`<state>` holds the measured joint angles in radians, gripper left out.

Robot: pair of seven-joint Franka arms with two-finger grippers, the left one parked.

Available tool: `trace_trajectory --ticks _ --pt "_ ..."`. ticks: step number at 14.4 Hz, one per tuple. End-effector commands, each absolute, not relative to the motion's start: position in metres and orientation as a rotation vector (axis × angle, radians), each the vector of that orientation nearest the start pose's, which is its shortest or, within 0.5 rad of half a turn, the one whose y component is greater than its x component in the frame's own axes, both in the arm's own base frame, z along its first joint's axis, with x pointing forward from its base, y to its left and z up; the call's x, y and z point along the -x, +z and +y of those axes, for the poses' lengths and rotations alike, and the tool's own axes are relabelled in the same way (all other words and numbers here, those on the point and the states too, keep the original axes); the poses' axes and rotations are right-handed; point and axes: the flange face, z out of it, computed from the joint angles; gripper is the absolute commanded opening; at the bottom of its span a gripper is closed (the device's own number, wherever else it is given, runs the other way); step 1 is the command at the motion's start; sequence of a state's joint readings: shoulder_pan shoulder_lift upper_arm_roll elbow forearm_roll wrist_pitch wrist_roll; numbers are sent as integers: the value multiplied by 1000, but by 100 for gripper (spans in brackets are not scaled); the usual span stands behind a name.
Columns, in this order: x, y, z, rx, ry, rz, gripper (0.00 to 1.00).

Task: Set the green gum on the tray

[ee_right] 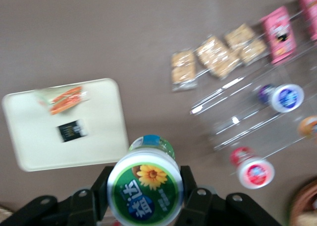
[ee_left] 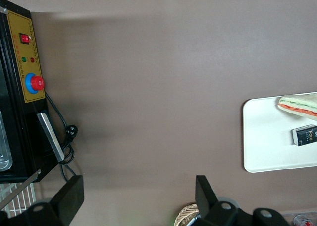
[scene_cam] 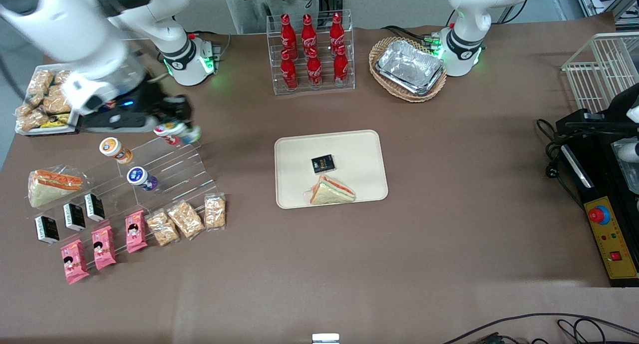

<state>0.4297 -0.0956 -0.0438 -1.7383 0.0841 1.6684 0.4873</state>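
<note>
The claw [ee_right: 144, 192] has its two black fingers [ee_right: 194, 198] pressed against the sides of the gum [ee_right: 145, 186], closed on its body just under the lid. In the wrist view the white lid with its flower mark faces the camera, so the canister's long axis runs straight away from the wrist, green body pointing down toward the bench [ee_right: 99, 37].

From the front, the claw [scene_cam: 178, 115] hangs above the upper step of the clear rack [scene_cam: 169, 169], at the working arm's end of the bench [scene_cam: 449, 209]. The gum [scene_cam: 192, 133] shows as a blurred green patch at the fingertips, just beside a red canister [scene_cam: 167, 132]; its tilt cannot be read there. An orange canister [scene_cam: 116, 150] and a purple canister [scene_cam: 141, 178] lie on the rack nearer the camera.

The tray [scene_cam: 294, 154] lies mid-bench, well apart from the claw, carrying a sandwich [scene_cam: 331, 190] and a small black packet [scene_cam: 323, 164].
</note>
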Motion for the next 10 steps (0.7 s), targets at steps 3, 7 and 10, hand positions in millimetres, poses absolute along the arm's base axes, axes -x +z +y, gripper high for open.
trace_trajectory --ticks 3,7,10 --pt "-471 555 331 3058 125 249 40" --pt "-462 468 381 3067 113 187 40" --pt "-449 399 399 3077 100 147 40"
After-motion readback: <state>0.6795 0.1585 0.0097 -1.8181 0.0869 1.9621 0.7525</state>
